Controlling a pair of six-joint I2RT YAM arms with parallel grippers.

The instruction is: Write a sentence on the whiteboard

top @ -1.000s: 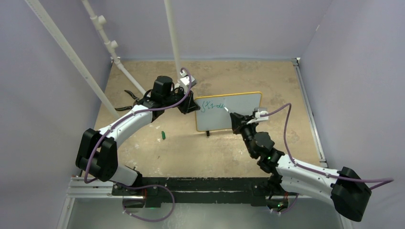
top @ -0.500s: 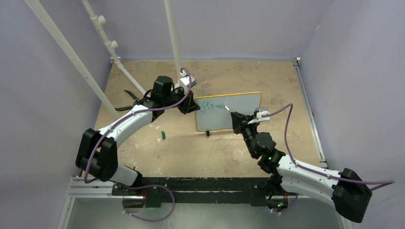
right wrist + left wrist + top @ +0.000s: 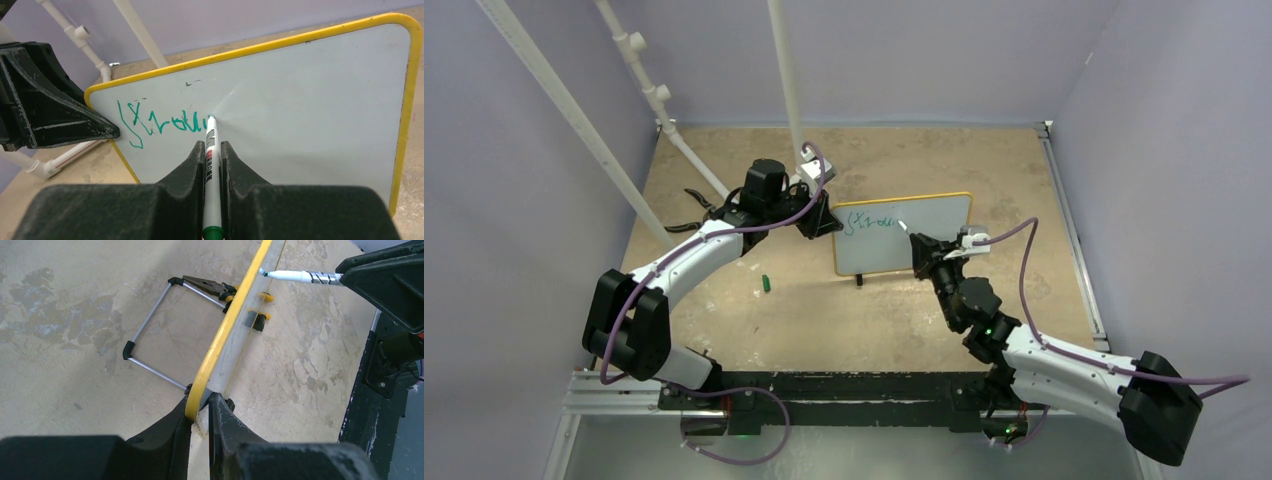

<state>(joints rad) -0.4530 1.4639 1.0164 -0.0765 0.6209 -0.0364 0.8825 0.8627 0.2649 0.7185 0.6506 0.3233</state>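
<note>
The whiteboard (image 3: 924,245), white with a thin yellow frame, stands upright near the table's middle; it also shows in the right wrist view (image 3: 310,115) and edge-on in the left wrist view (image 3: 225,330). My left gripper (image 3: 829,222) (image 3: 200,407) is shut on its left edge. My right gripper (image 3: 916,245) (image 3: 212,150) is shut on a white marker (image 3: 211,165) with a green end, its tip touching the board. One line of green scrawl, the sentence (image 3: 165,122) (image 3: 872,222), runs from the board's upper left to the marker tip.
A small green cap (image 3: 765,283) lies on the tan table left of the board. The board's wire stand (image 3: 155,335) props it from behind. White pipes (image 3: 649,90) rise at the back left. Purple walls enclose the table.
My right gripper has moved the marker tip slightly to the right along the line, and the green scrawl is a little longer. The left arm has not moved.
</note>
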